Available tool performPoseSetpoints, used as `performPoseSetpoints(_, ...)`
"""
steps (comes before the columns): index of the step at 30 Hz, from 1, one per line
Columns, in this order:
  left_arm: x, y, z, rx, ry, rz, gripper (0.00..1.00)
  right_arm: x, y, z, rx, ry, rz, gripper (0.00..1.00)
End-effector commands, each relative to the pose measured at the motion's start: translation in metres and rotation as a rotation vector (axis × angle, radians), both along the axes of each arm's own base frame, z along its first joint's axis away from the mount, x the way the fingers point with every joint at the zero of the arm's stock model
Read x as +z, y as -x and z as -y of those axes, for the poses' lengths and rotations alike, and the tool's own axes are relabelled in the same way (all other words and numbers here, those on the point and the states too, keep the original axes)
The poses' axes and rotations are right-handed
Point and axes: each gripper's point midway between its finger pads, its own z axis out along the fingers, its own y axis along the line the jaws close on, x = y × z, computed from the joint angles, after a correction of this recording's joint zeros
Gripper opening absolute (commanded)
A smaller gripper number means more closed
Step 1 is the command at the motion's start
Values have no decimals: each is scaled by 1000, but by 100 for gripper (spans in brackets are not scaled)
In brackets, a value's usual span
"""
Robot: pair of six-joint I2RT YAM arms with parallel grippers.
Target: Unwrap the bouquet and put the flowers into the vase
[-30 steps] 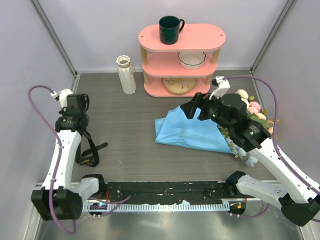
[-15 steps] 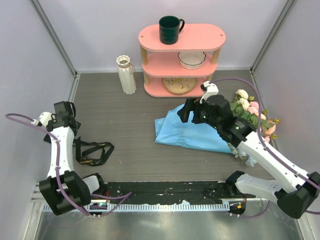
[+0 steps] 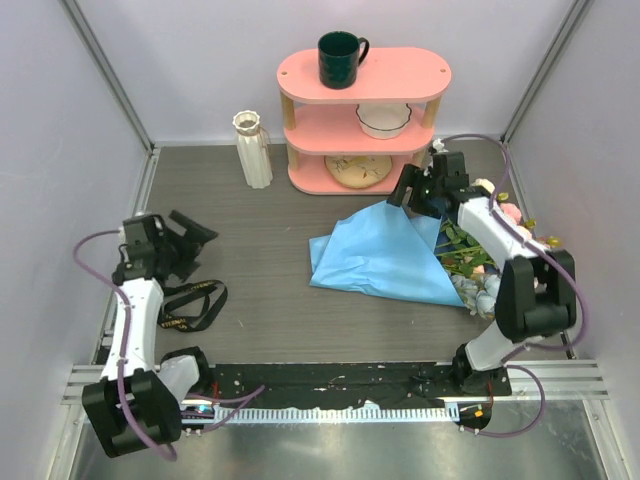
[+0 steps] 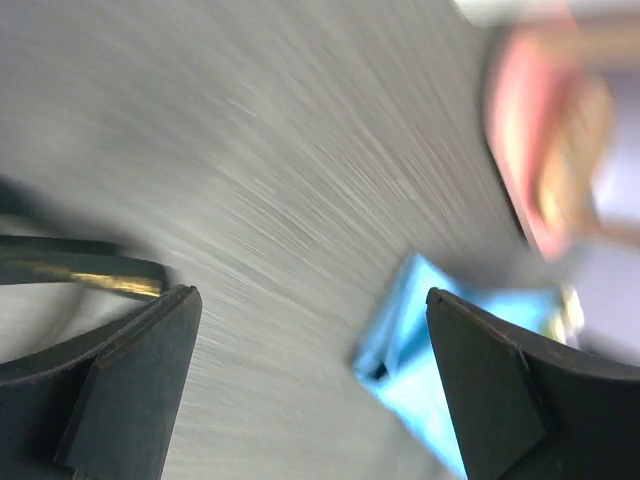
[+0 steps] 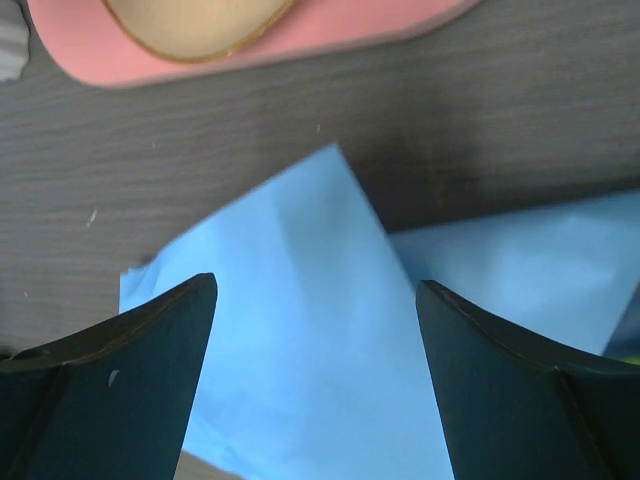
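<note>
Blue-paper bouquet point(image 3: 380, 262) lying flat, cream vase point(image 3: 252, 150) upright

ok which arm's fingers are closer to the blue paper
Right. The right fingers hover open above the blue paper's far corner; the left fingers sit open far to the left, beside the black ribbon, well away from it.

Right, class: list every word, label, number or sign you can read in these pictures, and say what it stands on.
Black ribbon, lying on the table's left side: gold lettering, reading 'ETERNAL' from above and blurred in the left wrist view.
Dark green mug, vase, pink shelf, blue paper: no writing visible.
No other text can be read anywhere.
</note>
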Motion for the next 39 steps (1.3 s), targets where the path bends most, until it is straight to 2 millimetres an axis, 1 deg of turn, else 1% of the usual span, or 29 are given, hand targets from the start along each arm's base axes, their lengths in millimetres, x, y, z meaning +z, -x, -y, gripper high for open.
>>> performPoseSetpoints(1,82,-15,135,-642,209,468,100,19,-53,-10,146,-147,71,87)
performPoseSetpoints(2,84,-10,152,-706,202,485,100,22,-62,-8,173,-184,76,86)
performPoseSetpoints(3,89,1,184,-827,202,512,100,22,-61,-18,253,-236,68,86)
performPoseSetpoints(4,89,6,196,-868,203,519,100,16,-62,-22,283,-253,49,86)
performPoseSetpoints(5,93,15,217,-943,218,537,100,3,-69,-24,298,-259,15,86)
performPoseSetpoints(8,92,28,247,-1054,240,550,98,-15,-56,-40,370,-332,-64,84)
performPoseSetpoints(9,94,30,253,-1076,238,556,98,-14,-50,-46,385,-371,-71,83)
performPoseSetpoints(10,90,29,258,-1099,233,544,98,-8,-45,-57,434,-406,-48,83)
performPoseSetpoints(11,90,34,265,-1130,237,541,97,-15,-34,-61,451,-422,-66,82)
performPoseSetpoints(12,94,32,268,-1141,235,547,97,0,-26,-70,481,-423,-25,82)
performPoseSetpoints(13,89,31,272,-1149,234,531,97,3,-20,-73,472,-429,-27,82)
performPoseSetpoints(14,88,28,274,-1142,224,527,97,-1,-5,-74,470,-439,-45,82)
performPoseSetpoints(15,88,25,277,-1139,221,526,97,21,4,-79,486,-444,5,82)
performPoseSetpoints(16,83,23,279,-1137,223,510,97,28,12,-79,466,-442,15,82)
performPoseSetpoints(17,84,20,283,-1138,223,518,98,21,26,-78,453,-437,-6,82)
performPoseSetpoints(18,84,19,285,-1140,227,516,98,41,40,-78,458,-423,33,82)
performPoseSetpoints(19,81,20,289,-1148,237,503,98,42,48,-76,450,-398,38,82)
performPoseSetpoints(20,83,15,295,-1152,244,525,98,37,60,-74,445,-378,22,82)
performPoseSetpoints(21,83,13,299,-1155,246,528,98,52,78,-72,452,-361,43,82)
performPoseSetpoints(22,84,13,304,-1167,253,524,98,45,90,-71,439,-358,22,82)
performPoseSetpoints(23,84,10,309,-1169,263,513,98,51,98,-67,427,-350,38,83)
performPoseSetpoints(25,85,10,317,-1182,280,500,97,59,124,-67,428,-365,57,84)
performPoseSetpoints(28,86,7,328,-1176,296,504,96,59,150,-66,400,-428,40,85)
performPoseSetpoints(30,85,6,333,-1156,316,500,96,57,164,-68,399,-479,7,85)
performPoseSetpoints(31,89,6,337,-1154,326,525,95,54,173,-68,400,-498,1,85)
performPoseSetpoints(32,85,7,337,-1142,328,522,94,58,179,-71,410,-530,0,85)
performPoseSetpoints(34,87,7,341,-1127,342,536,93,54,186,-71,408,-551,-8,85)
performPoseSetpoints(37,91,10,346,-1144,357,527,91,64,195,-74,428,-585,1,85)
performPoseSetpoints(39,93,14,348,-1159,362,520,91,76,202,-77,456,-617,21,87)
